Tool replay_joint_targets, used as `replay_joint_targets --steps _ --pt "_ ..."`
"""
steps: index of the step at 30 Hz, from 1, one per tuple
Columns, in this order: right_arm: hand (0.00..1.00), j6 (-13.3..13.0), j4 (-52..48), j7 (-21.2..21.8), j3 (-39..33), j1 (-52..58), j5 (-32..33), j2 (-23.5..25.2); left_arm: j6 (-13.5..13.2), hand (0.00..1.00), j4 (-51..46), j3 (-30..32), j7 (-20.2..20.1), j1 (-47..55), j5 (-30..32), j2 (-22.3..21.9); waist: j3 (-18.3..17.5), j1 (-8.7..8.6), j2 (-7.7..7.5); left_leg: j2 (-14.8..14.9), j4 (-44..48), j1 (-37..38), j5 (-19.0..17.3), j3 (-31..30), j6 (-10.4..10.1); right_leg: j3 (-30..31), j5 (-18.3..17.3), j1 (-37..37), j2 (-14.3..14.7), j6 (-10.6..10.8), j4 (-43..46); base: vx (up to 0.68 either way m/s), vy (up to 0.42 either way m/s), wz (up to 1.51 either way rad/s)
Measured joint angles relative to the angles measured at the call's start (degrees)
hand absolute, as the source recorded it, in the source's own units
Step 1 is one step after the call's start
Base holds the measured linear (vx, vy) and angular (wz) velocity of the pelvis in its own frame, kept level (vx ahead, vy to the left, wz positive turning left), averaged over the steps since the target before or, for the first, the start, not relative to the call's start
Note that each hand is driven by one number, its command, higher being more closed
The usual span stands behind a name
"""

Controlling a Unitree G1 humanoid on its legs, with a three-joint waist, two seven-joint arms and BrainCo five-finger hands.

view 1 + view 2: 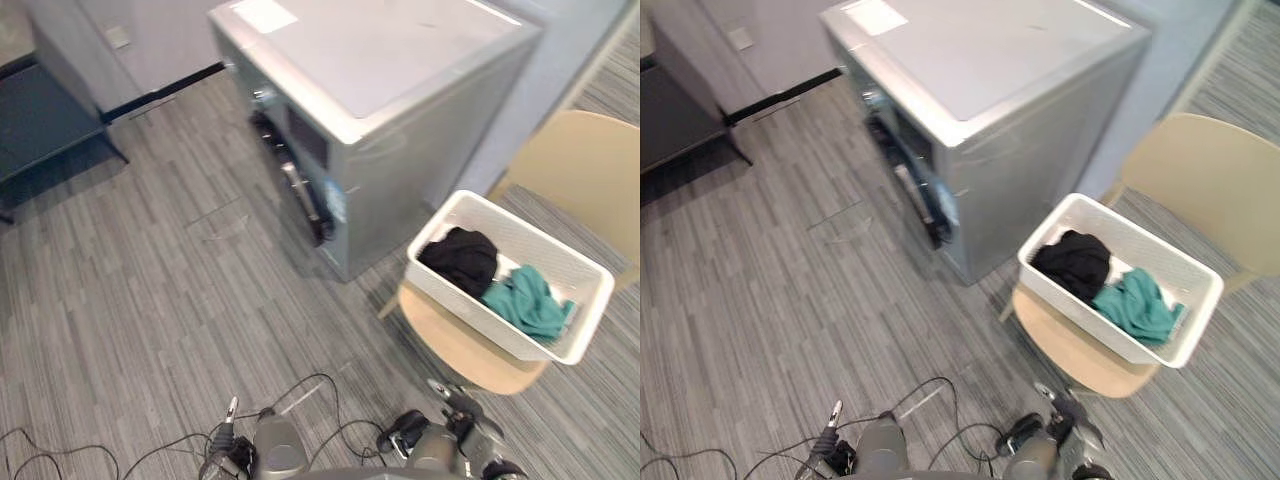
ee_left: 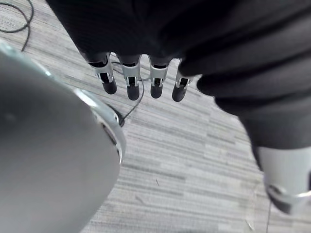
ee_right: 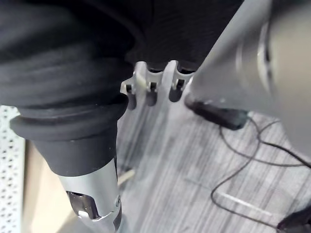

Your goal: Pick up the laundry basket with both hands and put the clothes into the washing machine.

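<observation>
Left eye view: laundry basket [image 1: 470, 318] on chair [image 1: 590, 170] by washing machine [image 1: 380, 60]. My left hand [image 2: 133, 82] and right hand [image 3: 150, 90] are moving, spread open, empty.

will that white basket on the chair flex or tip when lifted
Probably stiff: the laundry basket looks like moulded plastic. Likely light, holding just a black garment and a teal garment. It seems to overhang the chair seat, so a nudge might tip it.
</observation>
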Motion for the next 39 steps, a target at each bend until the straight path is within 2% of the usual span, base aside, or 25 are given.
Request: replay_joint_targets --steps 2,4,6,8,9,11,12,13,14,16,17,19,20,21,22,23,25,26,28,30,31,32,34,36,39 --pt "0.0 1.4 1.9 0.3 -2.3 0.1 -0.9 0.7 0.3 0.0 1.3 -0.3 -0.3 0.7 1.2 2.1 -0.7 0.24 -1.49 -3.1 -1.9 1.3 -1.3 0.3 -1.7 0.0 4.4 2.4 -0.3 1.3 -5.5 -0.06 0.427 0.4" --pt "0.0 2.2 2.7 0.4 -2.8 0.8 -2.2 1.4 0.3 0.0 1.3 -1.7 -0.9 2.2 2.4 3.4 -1.6 0.21 -2.95 -4.9 -1.4 2.8 -1.5 0.1 -1.5 0.9 7.4 5.4 -0.3 1.3 -9.5 -0.08 0.302 0.19" --pt "0.0 2.4 3.8 1.6 -3.1 2.1 -3.1 0.8 0.2 0.0 1.3 -3.2 -1.6 3.8 3.2 3.8 -2.3 0.32 -3.12 -7.1 -0.2 5.0 -4.1 -0.8 0.4 1.4 9.6 8.8 -1.6 2.5 -11.6 -0.09 0.231 0.2" --pt "0.0 2.4 3.8 2.3 -5.1 3.0 -4.4 -0.1 0.0 0.0 1.3 -4.2 -2.5 4.4 3.9 4.0 -3.6 0.06 -4.13 -11.3 0.0 4.2 -5.6 -3.2 2.3 0.7 10.0 9.6 -6.4 2.3 -9.6 -0.14 0.161 0.42" --pt "0.0 2.4 3.8 2.4 -5.6 3.2 -4.4 -0.6 0.1 0.0 1.5 -4.6 -2.5 4.4 4.2 4.0 -3.7 -0.02 -3.95 -12.3 0.4 3.9 -5.9 -4.1 2.9 0.4 10.3 10.0 -7.5 1.4 -9.1 -0.13 0.178 0.7" --pt "0.0 2.3 3.8 2.6 -6.8 4.2 -4.3 -2.0 0.1 0.0 2.3 -7.0 -2.8 5.3 4.7 4.5 -4.4 -0.84 -3.08 -14.5 1.2 2.6 -6.6 -8.0 4.0 3.6 11.4 10.8 -8.6 -5.9 -7.9 -0.06 0.117 1.01" --pt "0.0 2.3 3.7 2.7 -6.8 4.7 -4.3 -2.5 0.1 0.0 2.7 -8.3 -3.2 6.0 5.0 5.1 -4.9 -2.15 -2.56 -15.2 1.5 2.0 -6.2 -11.2 4.5 10.2 13.6 11.1 -7.7 -9.4 -6.9 -0.03 0.087 1.36" --pt "0.0 2.3 3.7 2.8 -6.6 4.7 -4.3 -2.4 0.2 0.0 3.2 -9.1 -3.6 6.5 5.4 5.3 -5.3 -2.88 -1.75 -15.3 1.5 1.8 -5.8 -13.7 5.1 17.5 13.6 10.7 -5.5 -10.4 -6.1 0.0 0.059 1.5" --pt "0.0 2.7 3.9 2.9 -6.4 5.0 -4.1 -1.3 0.1 0.0 3.3 -9.3 -3.6 6.8 5.9 6.6 -5.4 -2.88 -1.51 -14.5 1.6 1.3 -5.7 -16.5 5.3 27.8 7.9 9.8 0.4 -7.7 -4.3 0.05 -0.003 1.13" --pt "0.0 3.0 3.6 2.8 -4.6 4.5 -1.9 2.0 0.2 0.0 3.3 -9.0 -3.6 7.3 5.8 7.9 -5.3 -2.43 -3.0 -13.4 1.8 0.5 -5.3 -19.5 5.8 33.5 -0.7 8.8 7.0 -7.5 -0.5 0.05 -0.084 0.57" --pt "0.0 2.6 2.2 2.8 -3.1 4.3 -0.6 3.6 0.6 0.0 3.6 -8.9 -3.6 7.5 5.9 7.7 -5.1 -2.06 -3.95 -12.8 2.4 0.4 -5.3 -19.6 5.8 34.8 -2.6 8.1 8.2 -5.8 0.9 0.01 -0.117 0.01" --pt "0.0 2.2 0.0 2.9 -1.0 4.5 0.8 4.7 1.0 0.0 3.6 -8.5 -3.7 6.4 5.9 7.8 -4.8 -1.99 -6.08 -12.9 3.7 0.7 -5.6 -18.4 6.2 34.4 -2.4 7.2 6.6 -3.9 5.7 -0.01 -0.125 -0.14" --pt "0.0 1.9 -1.8 2.7 0.0 4.8 0.9 4.7 1.1 0.0 3.2 -8.7 -3.8 5.3 6.6 7.4 -4.4 -2.24 -5.67 -12.6 5.7 0.9 -6.5 -17.3 7.5 35.2 -0.4 3.4 5.1 -4.0 14.2 -0.03 -0.109 -0.15" --pt "0.0 1.7 -3.0 2.5 0.4 4.7 0.9 4.3 1.2 0.0 3.2 -8.7 -3.7 4.9 6.9 7.0 -3.9 -2.35 -5.18 -12.1 5.3 1.3 -6.8 -17.1 6.6 36.1 1.2 0.4 4.2 -4.0 18.8 -0.09 -0.126 -0.1" --pt "0.0 1.7 -3.2 2.7 1.5 4.4 0.9 3.9 1.0 0.0 2.9 -8.6 -3.6 4.3 6.9 7.3 -3.8 -2.83 -4.28 -10.1 3.8 2.0 -6.8 -17.4 5.5 35.5 -5.3 -1.3 6.6 0.7 15.4 -0.1 -0.195 -0.03" --pt "0.0 2.2 -2.8 2.7 2.8 4.3 0.9 4.7 0.4 0.0 2.1 -8.9 -3.7 2.8 6.8 7.7 -4.3 -2.59 -5.93 -10.3 0.8 2.1 -6.9 -17.7 5.3 33.0 -6.3 -1.2 9.8 1.6 4.5 -0.08 -0.238 0.16" --pt "0.0 2.3 -1.6 2.6 1.9 4.2 0.9 6.7 0.2 0.0 2.1 -8.5 -3.7 -0.1 7.3 7.8 -4.1 -4.4 -9.08 -12.1 2.0 1.1 -6.7 -18.2 4.5 32.6 -6.5 -1.2 10.2 1.4 -0.1 0.1 -0.236 0.75" --pt "0.0 1.8 -2.2 2.1 0.8 5.1 0.9 5.8 0.1 0.0 1.1 -7.9 -4.0 -0.5 6.8 5.5 -4.0 -4.43 -6.4 -11.3 10.2 1.0 -8.5 -18.0 4.8 31.1 -6.6 -0.1 11.3 1.7 0.2 0.17 -0.146 0.7" --pt "0.0 2.1 -2.2 2.1 -0.3 6.0 0.9 4.5 0.1 0.0 0.8 -7.6 -3.8 0.4 6.8 3.4 -5.0 -3.98 -2.24 -7.9 8.4 2.8 -12.3 -16.9 1.7 31.2 -7.5 0.6 15.0 1.0 0.0 0.11 -0.131 -0.04" --pt "0.0 2.3 -1.1 2.3 -1.1 7.4 0.9 4.3 0.1 0.0 0.7 -7.6 -3.8 2.4 6.7 2.4 -8.6 -4.26 -1.39 -5.6 7.2 3.1 -12.2 -16.9 1.5 30.6 -7.6 1.8 18.3 0.8 -4.2 0.18 -0.119 -0.04" --pt "0.0 2.3 -0.7 2.3 -1.4 7.5 1.0 4.2 0.1 0.0 -0.4 -7.6 -3.9 3.0 6.5 2.5 -9.1 -4.37 -0.73 -4.5 20.8 -2.2 -13.1 -18.1 1.1 30.0 -7.4 2.4 20.1 0.3 -5.0 0.23 -0.031 -0.03" --pt "0.0 2.2 -0.9 2.3 -1.5 7.6 1.2 3.8 0.3 0.0 -1.5 -7.7 -4.1 3.4 6.3 2.1 -8.5 -4.23 0.76 -3.6 33.4 -7.8 -10.2 -19.6 0.8 30.1 -8.0 3.4 21.9 -0.6 -4.9 0.21 -0.022 -0.22" --pt "0.0 2.3 -0.7 2.2 -1.4 7.9 2.1 3.3 0.2 0.0 -1.8 -8.0 -4.0 5.0 5.2 1.9 -8.2 -2.86 0.83 -3.5 41.6 -9.4 -1.9 -20.4 -2.3 33.1 -8.7 5.5 23.5 -0.9 -5.5 0.19 -0.081 -0.67" --pt "0.0 2.2 -0.6 2.0 0.2 8.3 2.2 3.8 0.1 0.0 -1.7 -8.3 -3.9 5.6 4.6 3.5 -7.8 -2.4 -0.34 -3.3 47.9 -11.6 7.5 -19.3 -0.6 36.5 -8.0 8.9 24.3 -2.3 -8.9 0.24 -0.052 -0.83" --pt "0.0 2.0 -0.4 1.3 1.4 7.1 2.4 3.1 0.1 0.0 -1.3 -8.5 -3.6 6.1 4.5 4.1 -7.7 -2.25 -0.25 -2.7 47.7 -17.0 -5.1 -14.7 2.9 41.8 -7.2 11.1 24.5 -2.9 -12.5 0.27 0.04 -0.87"
